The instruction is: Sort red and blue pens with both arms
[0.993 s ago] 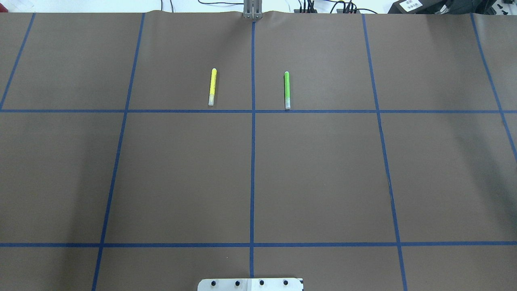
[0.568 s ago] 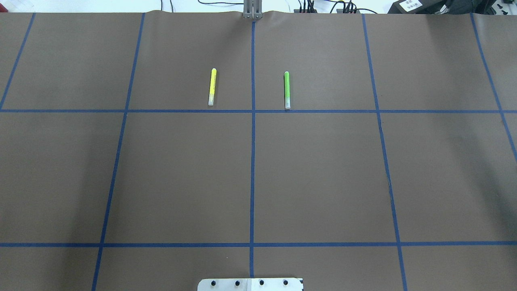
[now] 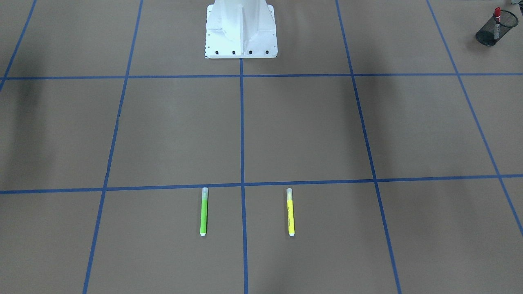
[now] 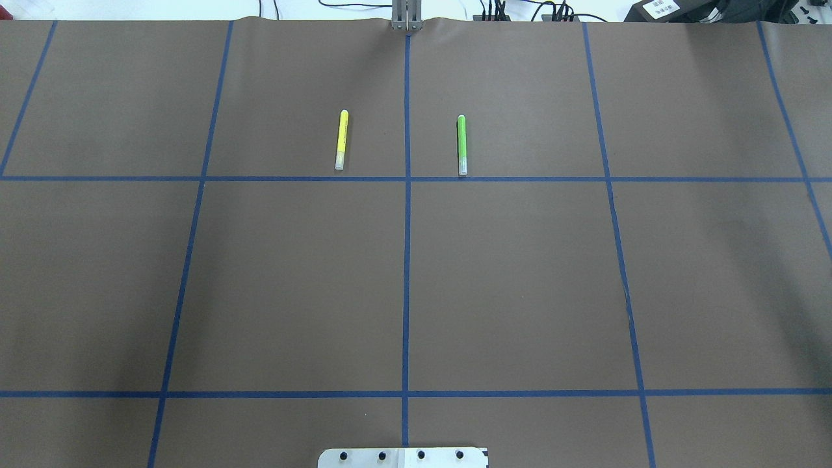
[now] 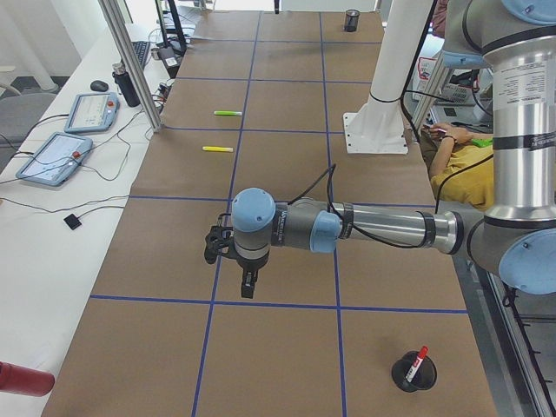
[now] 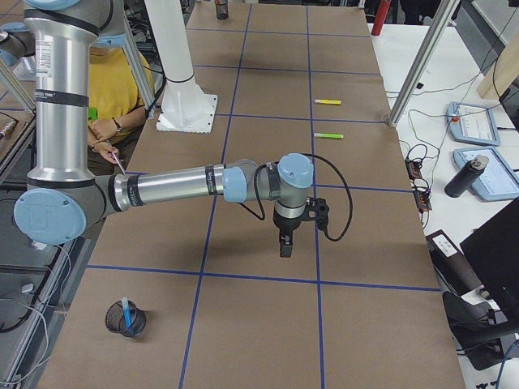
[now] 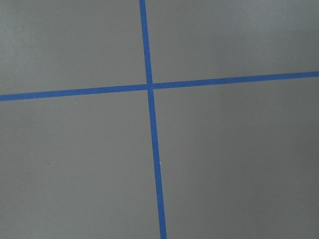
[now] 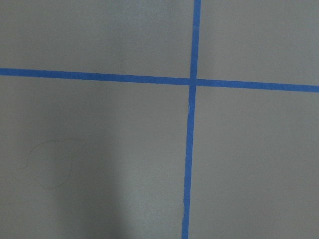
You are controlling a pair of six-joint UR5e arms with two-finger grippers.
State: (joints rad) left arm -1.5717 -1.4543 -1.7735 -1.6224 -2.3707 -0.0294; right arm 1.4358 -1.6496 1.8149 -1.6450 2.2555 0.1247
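Evidently nothing has moved: the red marker [image 5: 420,357] sits in one mesh cup [image 5: 406,375], the blue pen [image 6: 126,310] in another, but sorting looks unfinished; whether left tool [image 5: 248,285] or right tool [image 6: 285,243] is wide, I cannot tell.

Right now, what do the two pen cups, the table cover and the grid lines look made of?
Pen cup on the robot's left and pen cup on its right: black wire mesh, likely metal, with see-through walls.
Table cover: matte brown paper by the look; its far edge ripples.
Grid lines: blue adhesive tape, probably masking tape, laid in flat, slightly uneven strips.
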